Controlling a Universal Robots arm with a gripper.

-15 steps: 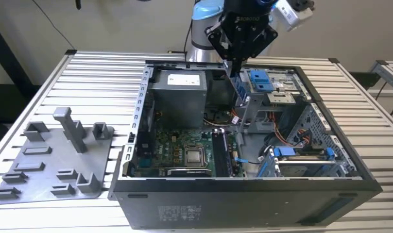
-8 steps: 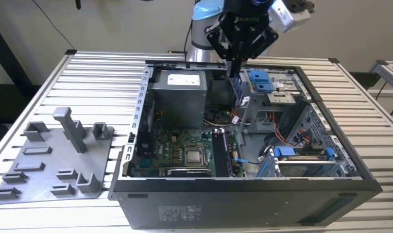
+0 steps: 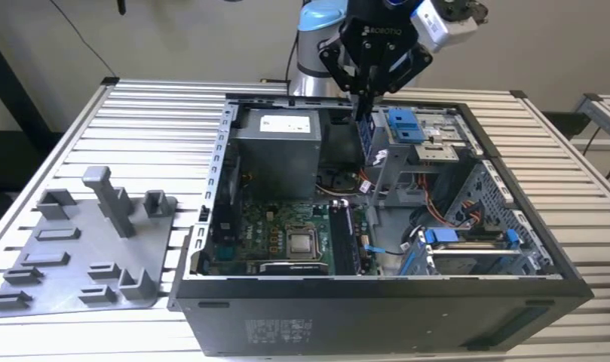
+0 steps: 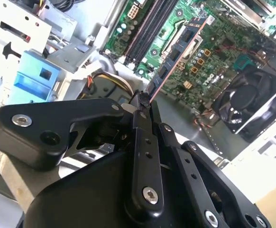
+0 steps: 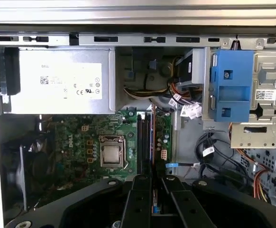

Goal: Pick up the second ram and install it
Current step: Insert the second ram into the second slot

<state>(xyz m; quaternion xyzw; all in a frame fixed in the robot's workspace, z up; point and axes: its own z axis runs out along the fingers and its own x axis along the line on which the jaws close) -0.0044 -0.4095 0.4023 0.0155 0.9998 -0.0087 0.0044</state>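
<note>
Slatted metal forms the bench [image 3: 154,105], which carries an open computer case [image 3: 385,317] lying on its side and, toward the exterior view's left, a grey moulded fixture plate [image 3: 73,256] with upright posts. Behind the case stands the robot arm [image 3: 320,23], reaching over the far end of the opening.

The jaws are pressed together on one end of the second ram [image 3: 364,124], pinching it by its flat faces. In the exterior view the strip hangs upright below them, its lower end dipping into the case near the blue drive brackets [image 3: 406,124] and well apart from the green motherboard [image 3: 274,234]. In the second wrist view the second ram [image 4: 176,52] runs out from the jaws as a dark strip with a row of black chips and a reddish edge, with the board behind it. In the first wrist view it shows edge-on as a thin line [image 5: 153,142] over the long black memory slots [image 5: 142,142], not seated in them.

On the board, the silver processor [image 5: 112,154] sits beside the slots. A grey power supply [image 5: 62,80] with a white label fills the case's far corner, and a black fan [image 4: 252,102] sits next to the board.
</note>
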